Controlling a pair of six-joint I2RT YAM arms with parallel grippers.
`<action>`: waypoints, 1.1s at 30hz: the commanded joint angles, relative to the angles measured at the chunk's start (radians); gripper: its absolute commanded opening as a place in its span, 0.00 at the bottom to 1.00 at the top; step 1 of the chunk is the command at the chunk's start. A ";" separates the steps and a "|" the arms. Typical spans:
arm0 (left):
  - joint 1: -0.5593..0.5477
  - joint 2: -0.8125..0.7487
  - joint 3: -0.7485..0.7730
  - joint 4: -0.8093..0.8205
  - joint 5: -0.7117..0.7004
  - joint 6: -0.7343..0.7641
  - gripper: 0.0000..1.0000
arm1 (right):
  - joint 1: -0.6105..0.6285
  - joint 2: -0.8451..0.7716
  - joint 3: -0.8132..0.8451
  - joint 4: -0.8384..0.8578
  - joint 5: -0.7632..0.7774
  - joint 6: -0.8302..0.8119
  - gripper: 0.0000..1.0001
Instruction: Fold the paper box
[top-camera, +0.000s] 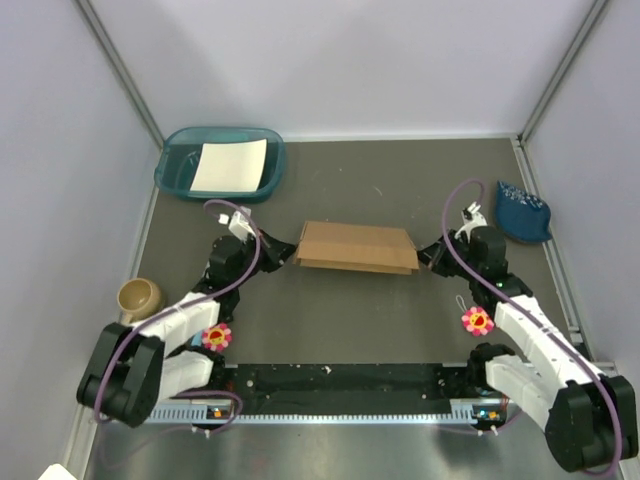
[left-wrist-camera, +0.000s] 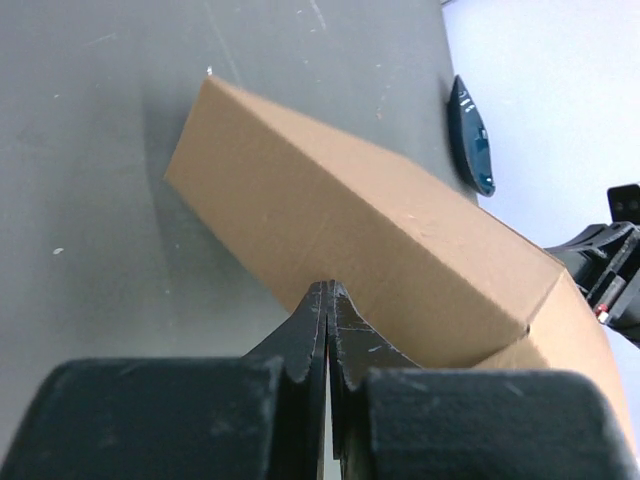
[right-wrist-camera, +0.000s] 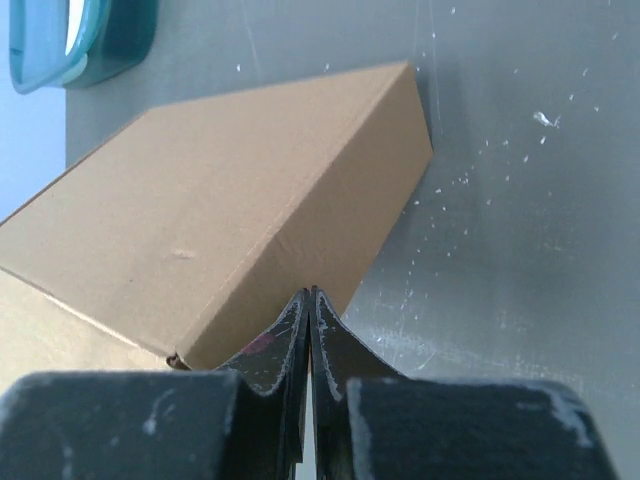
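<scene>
Blk/white arms (top-camera: 170, 325) w/ purple cables (top-camera: 446, 225), pink flower stickers (top-camera: 217, 336); left end effector (left-wrist-camera: 328, 288) matte blk.

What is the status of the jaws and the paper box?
Left jaws shut, right jaws shut, one at each end of paper box. Box looks closed. Nothing in the way.

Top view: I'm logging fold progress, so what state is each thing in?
paper box, folded up, lid down, flat on the table
left gripper, fingers shut, tips at the box's left end
right gripper, fingers shut, tips at the box's right end
teal tray, upright, holding a white sheet
mug, upright
</scene>
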 joint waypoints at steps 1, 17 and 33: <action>-0.019 -0.108 0.064 -0.087 0.075 0.007 0.00 | 0.021 -0.038 0.107 -0.081 -0.053 0.017 0.00; -0.027 -0.135 0.057 -0.174 0.051 0.039 0.00 | 0.022 0.050 0.219 -0.180 -0.011 -0.012 0.00; -0.029 -0.116 0.109 -0.066 0.043 0.028 0.00 | 0.024 0.039 0.187 -0.060 -0.048 -0.014 0.00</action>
